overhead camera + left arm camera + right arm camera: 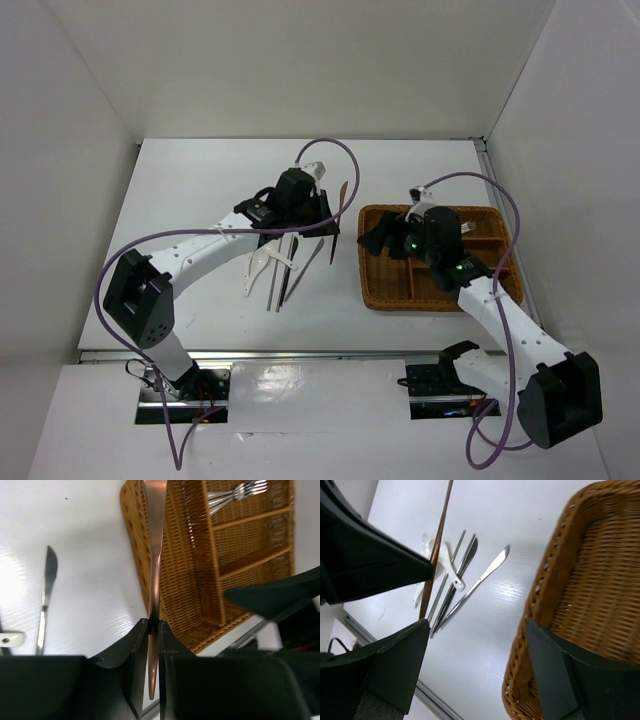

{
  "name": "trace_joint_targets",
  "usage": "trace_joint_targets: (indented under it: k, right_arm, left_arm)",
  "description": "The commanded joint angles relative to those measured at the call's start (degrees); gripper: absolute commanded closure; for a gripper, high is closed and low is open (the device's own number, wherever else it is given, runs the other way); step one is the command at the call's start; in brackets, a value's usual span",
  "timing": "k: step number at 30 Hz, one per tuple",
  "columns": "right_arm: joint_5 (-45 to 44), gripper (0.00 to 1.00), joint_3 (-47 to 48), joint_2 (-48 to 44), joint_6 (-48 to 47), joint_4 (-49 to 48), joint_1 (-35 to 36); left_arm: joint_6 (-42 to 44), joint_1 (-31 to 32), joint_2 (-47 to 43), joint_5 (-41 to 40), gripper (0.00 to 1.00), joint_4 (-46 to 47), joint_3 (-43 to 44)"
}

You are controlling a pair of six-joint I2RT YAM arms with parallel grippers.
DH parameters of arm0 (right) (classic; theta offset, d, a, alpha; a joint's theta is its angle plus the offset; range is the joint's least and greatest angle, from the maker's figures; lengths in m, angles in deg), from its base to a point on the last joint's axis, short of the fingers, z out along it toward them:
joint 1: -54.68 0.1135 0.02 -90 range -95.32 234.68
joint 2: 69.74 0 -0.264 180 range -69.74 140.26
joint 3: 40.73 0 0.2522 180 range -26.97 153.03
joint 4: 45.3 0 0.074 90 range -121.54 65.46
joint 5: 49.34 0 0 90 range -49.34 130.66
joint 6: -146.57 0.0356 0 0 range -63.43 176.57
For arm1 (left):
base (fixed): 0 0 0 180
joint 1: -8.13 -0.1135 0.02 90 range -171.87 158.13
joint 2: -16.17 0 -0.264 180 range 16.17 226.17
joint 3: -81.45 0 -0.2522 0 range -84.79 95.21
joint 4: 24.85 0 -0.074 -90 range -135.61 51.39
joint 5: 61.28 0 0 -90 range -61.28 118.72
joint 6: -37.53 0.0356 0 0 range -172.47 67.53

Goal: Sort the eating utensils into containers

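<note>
Left gripper: pinching the reddish-brown stick near its middle, above the table, beside the tray left wall.
Right gripper: spread, at the same wall.
Risk: the stick may pivot and snag the wicker rim.

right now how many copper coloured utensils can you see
1: the copper utensil is pinched in the left end effector, near the left edge of the wicker tray. More could be hidden under the right arm over the tray.
</note>
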Motion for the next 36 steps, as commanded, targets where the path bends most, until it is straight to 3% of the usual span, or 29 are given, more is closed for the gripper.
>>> trace_joint_targets:
  k: [1, 7, 16, 19, 21, 24, 28, 29, 31, 33, 34, 36]
  right_arm:
    - [-4.4, 0.14, 3.7, 2.8, -2.1, -5.3, 6.0]
    - [-7.3, 0.13, 5.3, 6.5, -2.7, -7.3, 12.0]
    - [-10.3, 0.14, 7.0, 12.4, -2.1, -9.1, 13.3]
    - [-10.8, 0.26, 7.7, 13.1, -2.1, -9.1, 13.8]
    - [-10.8, 0.44, 7.7, 13.7, -2.1, -9.8, 13.8]
    - [-11.9, 0.55, 8.8, 14.9, -2.1, -9.8, 13.8]
    - [-17.4, 0.86, 9.4, 14.9, 1.9, -5.9, 13.8]
    - [-20.0, 0.96, 10.4, 14.9, 4.1, -4.1, 13.8]
    - [-27.7, 0.99, 12.0, 14.9, 10.7, 2.6, 13.8]
    - [-31.9, 1.00, 12.5, 14.9, 14.5, 6.9, 12.4]
    - [-33.8, 1.00, 12.5, 14.9, 16.6, 11.2, 10.7]
    - [-35.9, 1.00, 12.0, 13.2, 21.8, 14.7, 7.8]
  left_arm:
    - [-4.1, 0.5, -0.2, 1.1, 0.87, 4.6, 3.7]
    - [-6.1, 1.0, 0.3, -0.9, 0.87, 4.6, 3.7]
    - [-7.1, 3.3, -0.2, -0.9, 0.87, 5.3, 3.7]
    - [-7.1, 3.3, -0.2, -0.4, 0.87, 5.8, 3.1]
    - [-7.1, 3.8, -0.2, -0.4, 0.87, 5.8, 3.1]
    - [-7.8, 3.8, -0.2, 0.2, 0.87, 5.8, 2.6]
    - [-6.0, 3.8, -0.2, 0.2, 0.84, 5.3, 3.4]
    - [-6.0, 3.8, 0.3, -1.1, 0.82, 3.9, 4.2]
    - [-4.3, 3.8, 0.3, -5.7, 0.68, -0.5, 5.0]
    - [-3.6, 3.3, 0.3, -10.3, 0.54, -3.5, 5.9]
    - [-2.7, 2.5, -0.4, -11.8, 0.40, -6.4, 6.8]
    - [-1.3, 1.8, -1.8, -15.3, 0.35, -8.4, 6.8]
